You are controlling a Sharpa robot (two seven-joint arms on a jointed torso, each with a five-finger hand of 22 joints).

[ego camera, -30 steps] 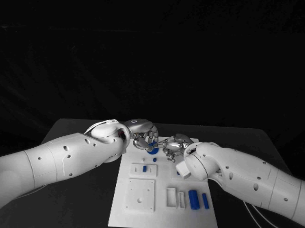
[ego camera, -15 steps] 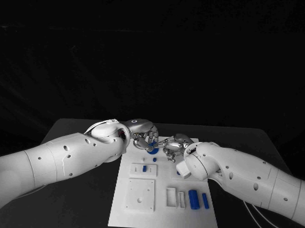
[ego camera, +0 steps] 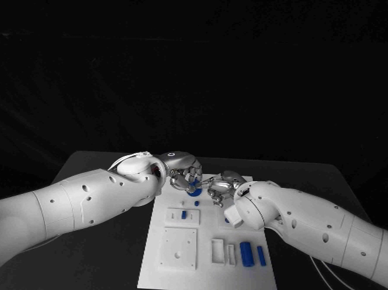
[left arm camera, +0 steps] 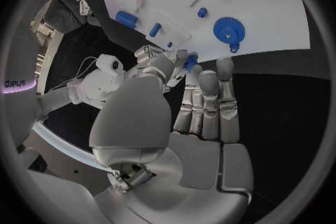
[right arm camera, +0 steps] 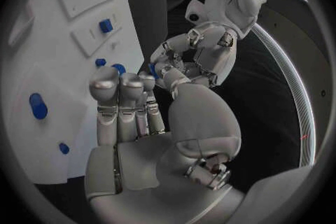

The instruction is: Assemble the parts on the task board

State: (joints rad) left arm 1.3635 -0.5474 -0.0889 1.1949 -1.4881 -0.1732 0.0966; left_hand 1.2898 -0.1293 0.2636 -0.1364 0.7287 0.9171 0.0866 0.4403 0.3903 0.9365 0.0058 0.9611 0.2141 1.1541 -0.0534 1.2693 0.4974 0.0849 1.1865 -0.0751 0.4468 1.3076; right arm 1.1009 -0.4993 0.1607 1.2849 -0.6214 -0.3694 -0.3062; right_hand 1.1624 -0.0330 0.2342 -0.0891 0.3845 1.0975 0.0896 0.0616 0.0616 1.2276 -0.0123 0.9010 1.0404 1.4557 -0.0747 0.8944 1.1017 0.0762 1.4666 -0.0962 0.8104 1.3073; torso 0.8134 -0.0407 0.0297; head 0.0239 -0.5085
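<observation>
Still, nothing moves since before: left hand (ego camera: 183,172) pinches a blue part (ego camera: 192,179); right hand (ego camera: 219,186) grip I cannot tell.

The head view is dim, its background black above the counter (ego camera: 98,166). The white task board (ego camera: 207,266) stands out bright. Both wrist views bend straight edges inside dark circular frames.

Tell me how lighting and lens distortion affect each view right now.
Head view: background black, the white task board and arms bright. Left wrist view: fisheye curves the board's edge, and the blue gear stays crisp. Right wrist view: the left hand is well lit against dark surroundings.
</observation>
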